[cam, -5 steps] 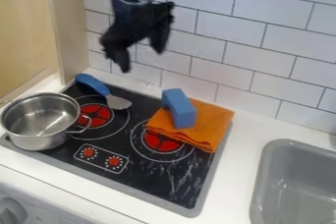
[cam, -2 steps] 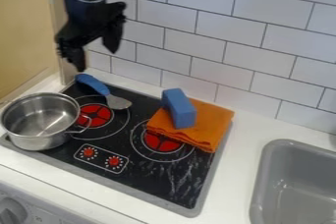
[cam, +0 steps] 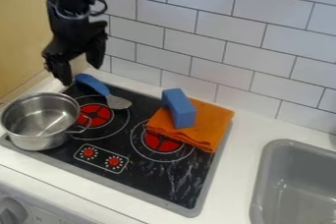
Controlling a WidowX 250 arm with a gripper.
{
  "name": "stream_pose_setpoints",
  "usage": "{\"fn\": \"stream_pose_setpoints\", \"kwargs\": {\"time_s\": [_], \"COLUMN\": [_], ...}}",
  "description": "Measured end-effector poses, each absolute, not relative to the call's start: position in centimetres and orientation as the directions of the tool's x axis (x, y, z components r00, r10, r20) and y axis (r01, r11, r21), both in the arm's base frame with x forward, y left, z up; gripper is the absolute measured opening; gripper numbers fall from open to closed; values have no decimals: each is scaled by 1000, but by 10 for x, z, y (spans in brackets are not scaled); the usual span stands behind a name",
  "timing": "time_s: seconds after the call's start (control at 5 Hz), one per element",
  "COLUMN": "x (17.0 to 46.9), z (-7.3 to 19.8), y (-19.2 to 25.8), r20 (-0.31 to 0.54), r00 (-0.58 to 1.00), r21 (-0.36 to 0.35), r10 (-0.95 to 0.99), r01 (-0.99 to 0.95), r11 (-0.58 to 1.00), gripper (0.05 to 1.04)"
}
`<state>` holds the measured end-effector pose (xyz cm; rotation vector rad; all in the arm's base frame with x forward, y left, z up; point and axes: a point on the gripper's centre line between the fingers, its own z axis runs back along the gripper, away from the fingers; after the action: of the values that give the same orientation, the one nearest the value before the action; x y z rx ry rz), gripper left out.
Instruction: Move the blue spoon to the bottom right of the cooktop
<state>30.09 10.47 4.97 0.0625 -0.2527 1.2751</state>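
Note:
The black gripper hangs at the upper left, its two fingers spread apart on either side of the blue handle's end and seemingly just above it. Nothing is held between them. The blue-handled spoon lies at the back left corner of the black cooktop, its handle toward the back and its flat metallic end pointing right and toward the front, by the left red burner.
A steel pot stands at the cooktop's left edge, close to the spoon. A blue block rests on a folded orange cloth at the back right. Farther right is a grey sink; a tiled wall rises behind.
The gripper has moved left and somewhat down, from in front of the wall tiles to over the spoon's handle. The spoon, pot, block and cloth have stayed put.

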Motion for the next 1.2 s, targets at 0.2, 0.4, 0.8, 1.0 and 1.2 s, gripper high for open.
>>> {"fn": "stream_pose_setpoints", "kwargs": {"time_s": [0.2, 0.4, 0.8, 1.0, 1.2], "x": [308, 312, 320, 324, 327], "z": [36, 34, 17, 11, 8], "y": [110, 111, 108, 106, 102], "r20": [193, 189, 141, 120, 100], "r00": [290, 305, 344, 357, 375], "r21": [-71, -71, -39, -44, -58], "r10": [937, 933, 928, 926, 922], "r01": [-949, -944, -935, -930, -923], "r11": [309, 323, 352, 364, 381], "gripper": [999, 999, 999, 999, 999]}}
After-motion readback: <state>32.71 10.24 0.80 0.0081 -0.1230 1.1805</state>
